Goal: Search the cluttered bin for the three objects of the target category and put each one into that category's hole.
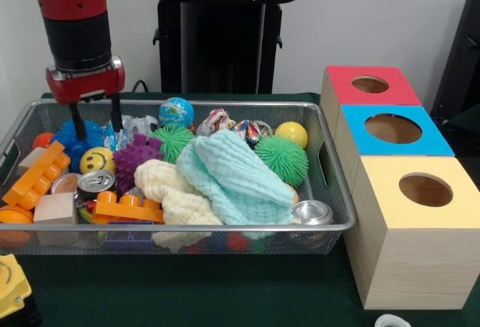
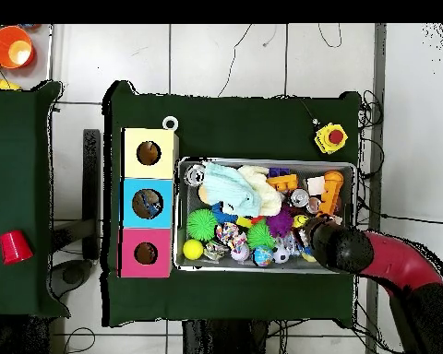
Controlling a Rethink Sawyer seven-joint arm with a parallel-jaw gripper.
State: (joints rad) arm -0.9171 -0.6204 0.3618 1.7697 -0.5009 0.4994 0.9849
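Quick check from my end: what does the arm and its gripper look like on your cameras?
The arm is glossy red with a black cylindrical wrist section and a silver ring below it. The gripper has a red block body and two thin, dark, straight fingers. From overhead the arm looks red with a black end.

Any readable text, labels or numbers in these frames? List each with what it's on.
No readable text in either view.
Yellow ball with a smiley face: a printed face only, no words.
Silver drink can lying in the wire mesh bin: markings too blurred to read.
Crumpled colourful printed wrapper: print too small to read.
Red, blue and yellow-topped wooden boxes with round holes: no labels visible.
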